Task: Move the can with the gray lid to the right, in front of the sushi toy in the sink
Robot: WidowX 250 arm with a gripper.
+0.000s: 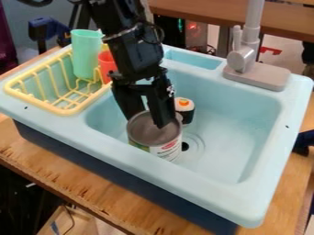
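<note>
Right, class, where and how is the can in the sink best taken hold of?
Probably by its upper rim, from above. The can stands roughly upright, its round top facing up and closed by a gray lid, so the gripper would have to hold the rim from outside.

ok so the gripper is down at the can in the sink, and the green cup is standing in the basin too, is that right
Not quite: the green cup stands in the yellow rack, not in the basin, as the camera view shows. The rest is right: the gripper is down at the can in the sink.
</note>
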